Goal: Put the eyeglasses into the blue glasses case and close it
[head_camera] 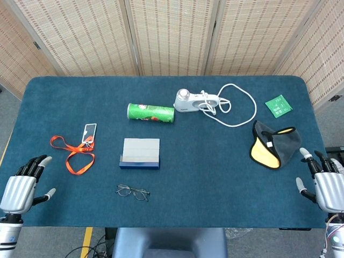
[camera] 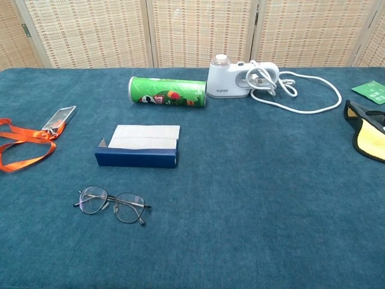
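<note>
Head view: eyeglasses (head_camera: 133, 192) folded, long axis left-right, near table's (head_camera: 215, 172) front edge just before blue glasses case (head_camera: 140, 153); left hand (head_camera: 21, 188) and right hand (head_camera: 328, 185) empty, fingers spread, well apart from them | Chest view: eyeglasses (camera: 112, 205) lenses up, case (camera: 139, 147) open behind; no hands shown.

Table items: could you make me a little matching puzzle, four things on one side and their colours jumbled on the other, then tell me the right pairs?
Things:
1. eyeglasses
2. chip can
3. lanyard
4. glasses case

Colours:
A. orange
B. blue with a pale inside
C. thin dark frame, clear lenses
D. green

Pairs: 1-C, 2-D, 3-A, 4-B.
</note>
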{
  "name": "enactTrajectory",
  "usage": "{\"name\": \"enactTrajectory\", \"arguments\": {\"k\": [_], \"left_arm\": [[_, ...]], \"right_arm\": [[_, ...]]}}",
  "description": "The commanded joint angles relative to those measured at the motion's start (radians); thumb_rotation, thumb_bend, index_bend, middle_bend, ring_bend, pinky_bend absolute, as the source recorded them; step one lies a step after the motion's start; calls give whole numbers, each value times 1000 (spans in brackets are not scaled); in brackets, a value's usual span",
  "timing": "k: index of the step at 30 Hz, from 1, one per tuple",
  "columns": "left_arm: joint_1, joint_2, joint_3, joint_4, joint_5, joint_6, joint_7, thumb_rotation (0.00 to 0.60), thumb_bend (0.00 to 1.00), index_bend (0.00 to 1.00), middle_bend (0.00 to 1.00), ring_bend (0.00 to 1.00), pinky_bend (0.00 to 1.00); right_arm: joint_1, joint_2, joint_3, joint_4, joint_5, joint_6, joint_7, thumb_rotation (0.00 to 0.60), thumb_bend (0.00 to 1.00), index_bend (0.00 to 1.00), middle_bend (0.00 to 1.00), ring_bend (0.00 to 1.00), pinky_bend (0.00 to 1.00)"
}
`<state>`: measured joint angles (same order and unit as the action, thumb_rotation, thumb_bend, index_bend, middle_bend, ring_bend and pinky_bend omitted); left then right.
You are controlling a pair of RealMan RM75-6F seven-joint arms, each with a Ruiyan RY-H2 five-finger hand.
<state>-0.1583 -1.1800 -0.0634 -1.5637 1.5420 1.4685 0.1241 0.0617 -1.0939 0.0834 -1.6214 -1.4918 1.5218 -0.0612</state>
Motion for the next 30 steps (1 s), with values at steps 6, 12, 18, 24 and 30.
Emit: {"name": "enactTrajectory", "arguments": {"k": [6,12,18,24,30], "left_arm": [[-128,4,-44,33,31,-124,-79,600,216,284,745,692,663],[-272,4,-53,39,45,-317,-134,600,419,308,990,990,1000],[-395,-34,-67,60,7,-491,-181,600,614,309,1000,1000,1000],[-483,-87,-65,95,-36,-620,-181,600,697,283,1000,1000,1000],[-537,-157,-61,165,-86,-690,-156,600,737,269,1000,1000,1000]], "right_arm": [[17,26,24,-26,4,-1,-36,600,403,85,324,152,163],[28,38,28,-46,1,-10,-54,600,402,85,333,160,163],[29,44,38,-58,6,1,-74,600,403,85,337,163,163],[24,55,41,-71,10,13,-87,600,402,85,344,170,163],[18,49,42,-61,24,14,-77,600,403,88,350,178,163]]}}
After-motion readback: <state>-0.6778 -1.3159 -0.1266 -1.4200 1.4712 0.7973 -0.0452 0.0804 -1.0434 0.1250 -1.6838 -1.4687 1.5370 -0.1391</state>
